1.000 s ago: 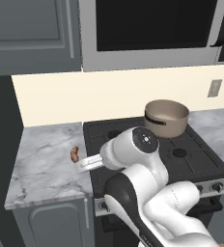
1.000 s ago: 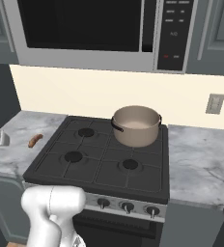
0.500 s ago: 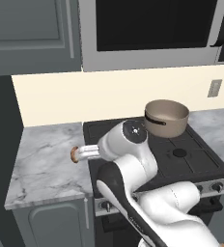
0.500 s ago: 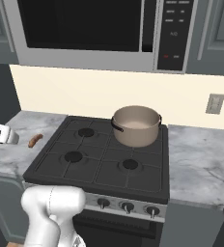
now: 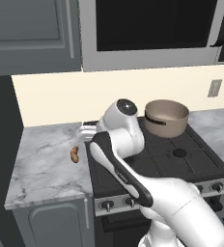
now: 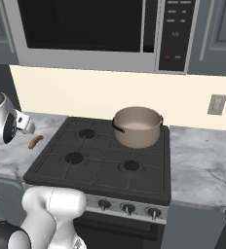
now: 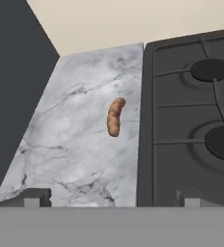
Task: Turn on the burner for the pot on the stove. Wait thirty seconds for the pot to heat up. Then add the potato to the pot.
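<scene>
claw wide over the potato, pot waiting on the stove

claw: tips set well apart at the bottom of the hand view, nothing between them, hovering above the marble table near the stove's left edge.

potato: small orange-brown kidney-shaped lump, lying flat on the table just beside the stove, apart from the claw tips and ahead of them. judged light, firm and smooth-skinned, its rounded sides likely to roll or squirt out of a poor pinch. best hold, by judgement: across the narrow waist at mid-length, tips closing on the two long flanks.

pot: tan-brown, lidless, on the rear right burner, well apart from the potato; dark handle facing forward-left.

knobs: row along the silver front panel; whether any is turned cannot be told.
</scene>
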